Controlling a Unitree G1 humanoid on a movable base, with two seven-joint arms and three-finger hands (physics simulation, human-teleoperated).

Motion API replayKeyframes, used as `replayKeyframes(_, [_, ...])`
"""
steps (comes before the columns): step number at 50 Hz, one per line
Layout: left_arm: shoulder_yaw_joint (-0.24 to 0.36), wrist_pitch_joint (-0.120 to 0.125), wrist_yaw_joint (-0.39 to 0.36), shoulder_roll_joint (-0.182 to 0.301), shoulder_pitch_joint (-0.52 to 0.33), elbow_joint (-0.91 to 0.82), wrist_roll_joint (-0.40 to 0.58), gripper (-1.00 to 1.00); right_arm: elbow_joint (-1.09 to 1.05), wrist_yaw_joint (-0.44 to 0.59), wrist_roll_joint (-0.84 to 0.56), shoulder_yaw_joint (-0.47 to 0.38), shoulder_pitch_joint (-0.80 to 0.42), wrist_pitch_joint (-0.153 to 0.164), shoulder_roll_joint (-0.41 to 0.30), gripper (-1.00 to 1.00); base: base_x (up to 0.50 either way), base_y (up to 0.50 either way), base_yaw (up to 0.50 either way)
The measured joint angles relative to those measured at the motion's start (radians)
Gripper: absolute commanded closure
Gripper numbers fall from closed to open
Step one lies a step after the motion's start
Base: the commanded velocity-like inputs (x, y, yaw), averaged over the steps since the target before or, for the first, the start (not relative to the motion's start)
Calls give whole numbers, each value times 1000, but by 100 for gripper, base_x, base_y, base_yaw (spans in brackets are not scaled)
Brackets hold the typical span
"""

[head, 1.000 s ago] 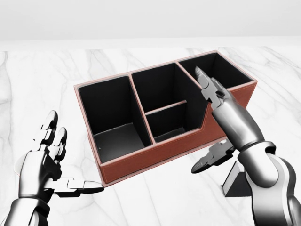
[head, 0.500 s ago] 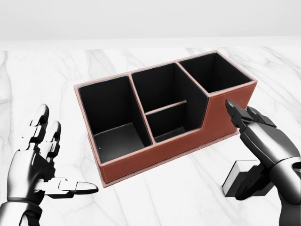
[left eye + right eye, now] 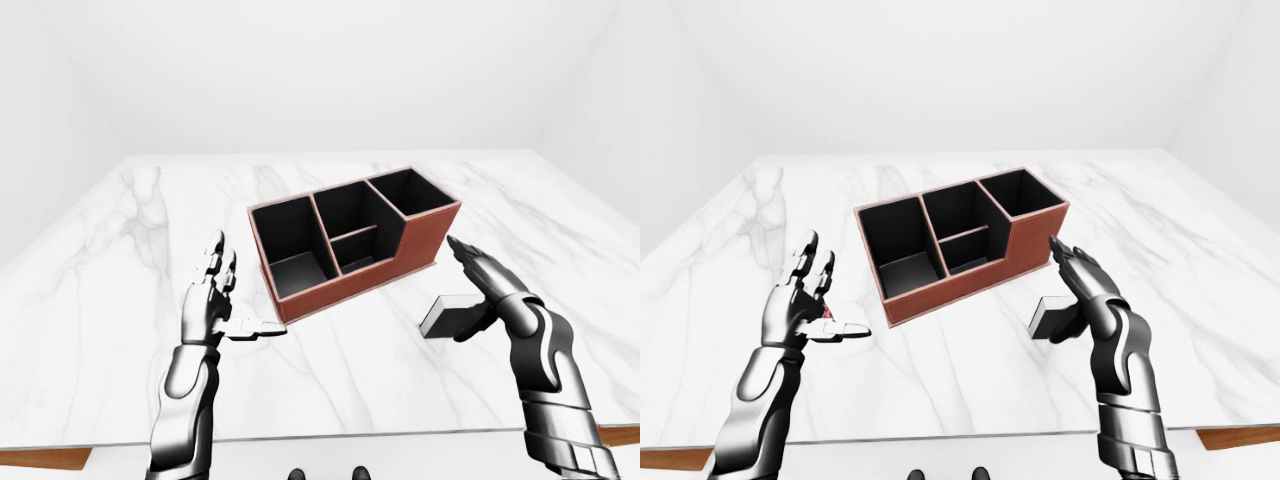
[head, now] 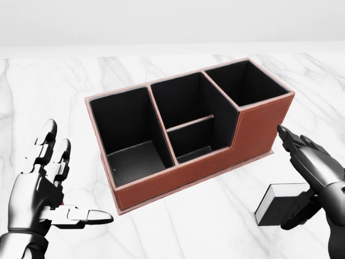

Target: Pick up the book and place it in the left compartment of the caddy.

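Head view puts the book [image 4: 281, 202] at lower right, lying flat on the white marble tabletop [image 4: 215, 226], a small block with a pale top face and a dark side turned toward the camera. It sits near the caddy's right end but apart from it, below the tall wall at that end.

Around the book stands the right hand [image 4: 310, 178]. Its upper fingers [image 4: 294, 144] stretch out straight above the book, pointing up and left toward the caddy, while the thumb curls down against the book's right end. The fingers are spread wide and not closed on anything; whether the thumb actually touches the book cannot be told.

The caddy [image 4: 237, 141] is a reddish-brown box with black insides, set at a slant across the middle of the view. Its left compartment [image 4: 129, 132] is deep and holds nothing; the middle section is split by a low divider, and the right compartment sits higher in the view.

At lower left, the left hand [image 4: 46, 191] hovers over the tabletop, well apart from the book and just left of the caddy's near corner. Its fingers [image 4: 47, 141] point upward, the thumb juts out sideways to the right, and the hand holds nothing.
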Motion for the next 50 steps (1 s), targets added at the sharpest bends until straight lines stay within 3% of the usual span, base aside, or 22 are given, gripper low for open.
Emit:
replayKeyframes(23, [-3,0,-5,0,-4,17,5,-100,403,-148,22,107,-220,0,-45,-100,0,0,0])
replayKeyframes(50, [-6,0,-4,3,-13,37,7,-100,611,-214,11,151,-268,0,-59,-100,0,0,0])
